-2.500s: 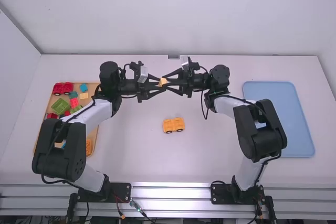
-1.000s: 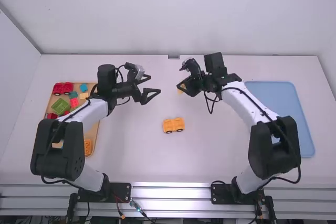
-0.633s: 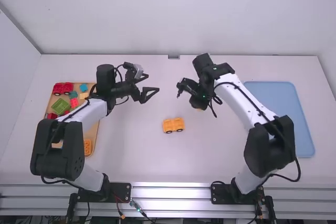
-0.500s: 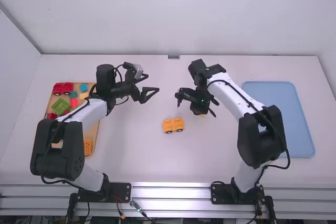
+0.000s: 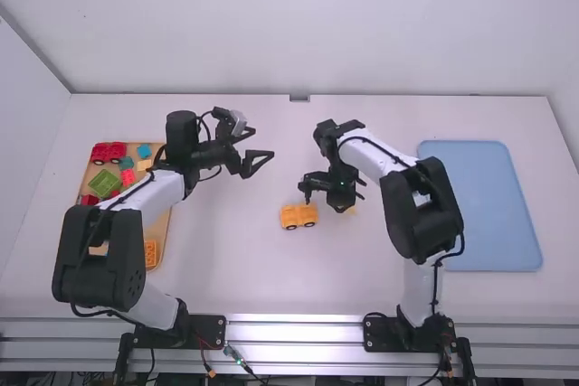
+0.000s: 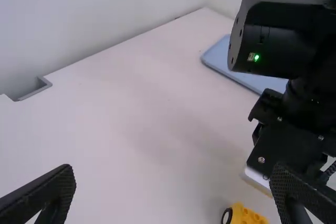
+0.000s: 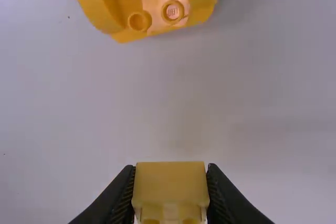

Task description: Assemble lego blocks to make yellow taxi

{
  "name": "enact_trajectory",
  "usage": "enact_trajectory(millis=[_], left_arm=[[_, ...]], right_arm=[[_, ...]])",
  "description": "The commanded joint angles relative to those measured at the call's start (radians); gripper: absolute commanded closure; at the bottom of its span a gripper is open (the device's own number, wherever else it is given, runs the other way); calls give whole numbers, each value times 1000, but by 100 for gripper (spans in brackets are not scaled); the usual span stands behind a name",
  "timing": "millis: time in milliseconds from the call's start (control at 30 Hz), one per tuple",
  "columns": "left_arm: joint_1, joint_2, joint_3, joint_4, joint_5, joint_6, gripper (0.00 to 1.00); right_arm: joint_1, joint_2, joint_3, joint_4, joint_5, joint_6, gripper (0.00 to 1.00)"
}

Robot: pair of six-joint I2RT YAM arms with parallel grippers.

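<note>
Blocks (image 5: 104, 183) lie in the left tray (image 5: 164, 225), the car base (image 5: 298, 216) between it and the right tray (image 5: 493, 210)

It's a lab, given 2 robot arms (image 5: 101, 259).

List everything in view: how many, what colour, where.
wheeled base: one, yellow-orange, mid-table
small block: one, yellow, in right gripper
wooden tray: one, tan, table's left side
wheeled piece: one, red, tray's far-left corner
other blocks: several, green, red, pink, teal, orange, on that tray
blue tray: one, light blue, table's right side
table: one, white, underneath
arms: two, white and black, left and right
grippers: two, black; left gripper open, right gripper shut on small block
</note>
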Motion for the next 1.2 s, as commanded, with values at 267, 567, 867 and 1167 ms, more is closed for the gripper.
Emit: enact_trajectory(millis=[267,567,867,1167], left_arm=[[6,-20,-6,0,-1,10,1],[6,-20,-6,-5,-1,10,1],[5,-20,-6,-19,-1,10,1],[5,-20,-6,-103,73,151,1]], right_arm=[[21,22,-100,119,-6,-16,100],[56,22,-151,207,-2,-12,85],[58,21,-137,220,5,-5,1],[16,-75,-52,148,-151,-16,1]])
